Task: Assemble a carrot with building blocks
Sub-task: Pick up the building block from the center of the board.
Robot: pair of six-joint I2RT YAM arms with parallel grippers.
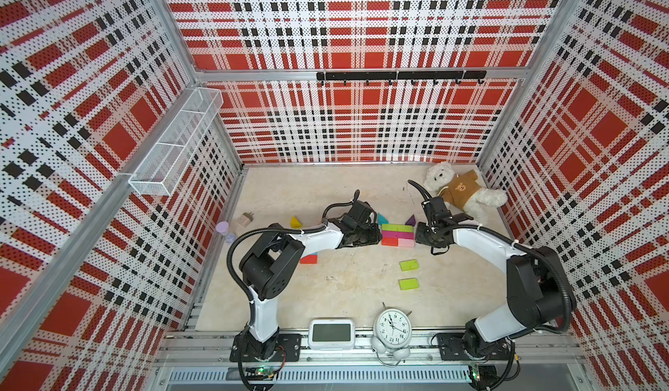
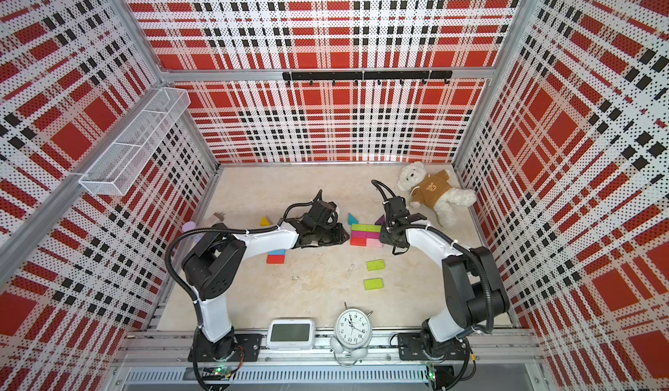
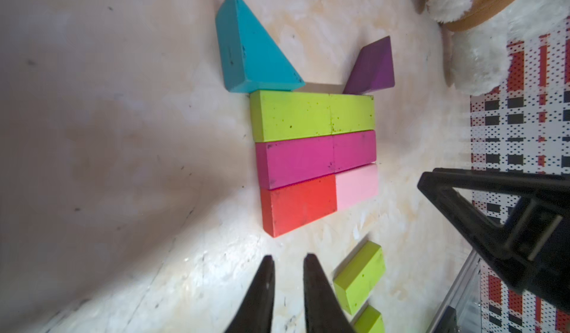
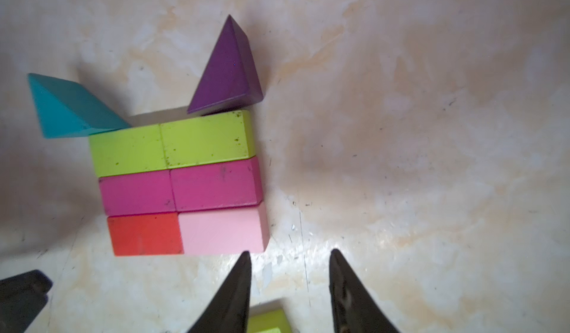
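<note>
The building blocks form a flat patch in both top views: a lime row point(image 1: 397, 227), a magenta row point(image 1: 397, 234), then a red-orange brick point(image 3: 299, 205) beside a pink brick point(image 4: 220, 231). A teal wedge point(image 3: 246, 47) and a purple wedge point(image 4: 228, 69) touch the lime row's far side. My left gripper point(image 3: 288, 259) hovers partly open and holds nothing, just off the red-orange brick's end. On the other side, my right gripper point(image 4: 290, 254) stands open and empty by the pink brick's corner. Two loose lime bricks point(image 1: 409, 265) point(image 1: 409, 283) lie nearer the front.
A yellow wedge point(image 1: 295, 222) and a red brick point(image 1: 308, 259) with a blue one lie by the left arm. A teddy bear point(image 1: 459, 190) fills the back right corner. An alarm clock point(image 1: 392, 329) and a display point(image 1: 331, 333) stand at the front edge; a lilac hourglass point(image 1: 226, 231) stands at the left.
</note>
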